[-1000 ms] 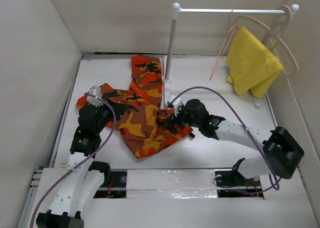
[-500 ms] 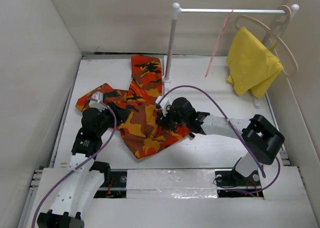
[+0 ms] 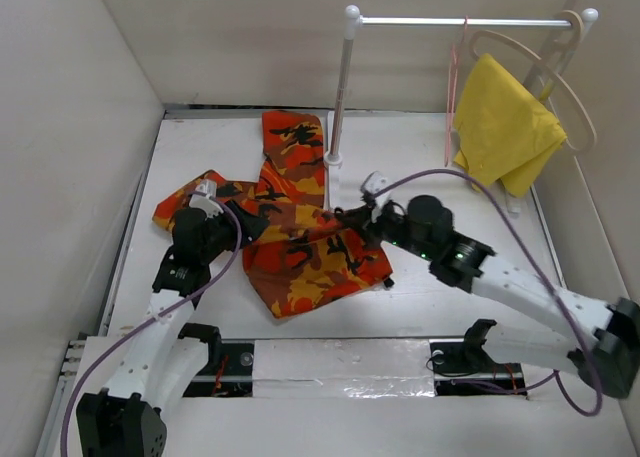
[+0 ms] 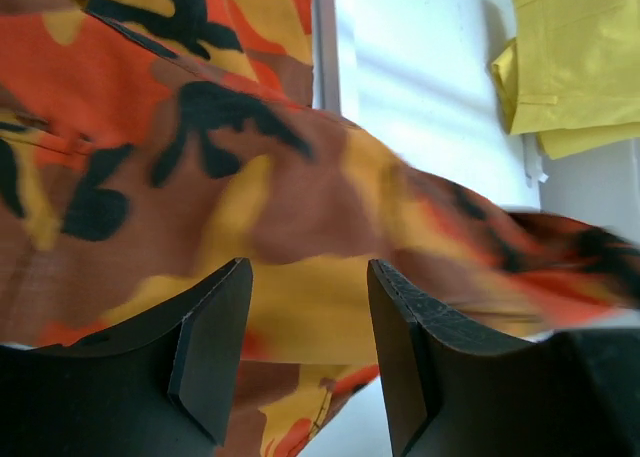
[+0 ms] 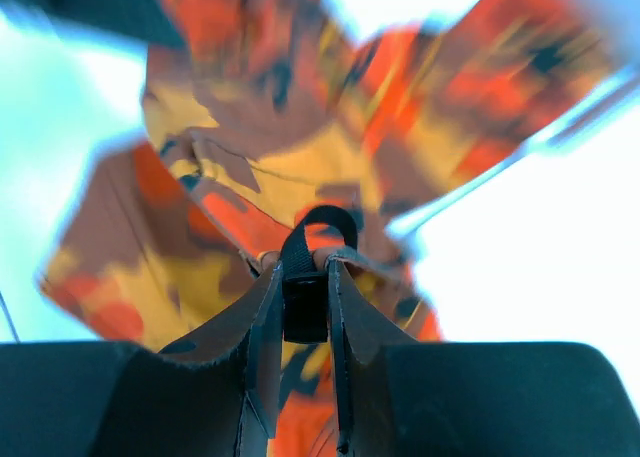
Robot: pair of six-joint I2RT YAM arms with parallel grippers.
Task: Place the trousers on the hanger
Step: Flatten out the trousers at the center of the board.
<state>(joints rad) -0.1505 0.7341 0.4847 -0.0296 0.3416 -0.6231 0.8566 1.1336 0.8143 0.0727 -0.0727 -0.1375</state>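
Note:
The camouflage trousers (image 3: 290,242) lie crumpled on the table left of centre. My left gripper (image 3: 243,227) hovers open over their left part; in the left wrist view its fingers (image 4: 308,267) stand apart just above the print (image 4: 200,177) with nothing between them. My right gripper (image 3: 348,217) is at the trousers' right edge. In the right wrist view it (image 5: 303,272) is shut on a black belt loop (image 5: 320,227) of the trousers (image 5: 250,127). The thin pink hanger (image 3: 456,77) hangs from the rail at the back right.
A white rail stand (image 3: 340,87) rises behind the trousers. A yellow cloth (image 3: 505,127) on a beige wooden hanger (image 3: 572,87) hangs at the rail's right end. White walls close in the table on the left, back and right.
My left gripper has opened and let go of the cloth. My right gripper has shut on the belt loop and risen, lifting the fabric. The pink hanger has swung.

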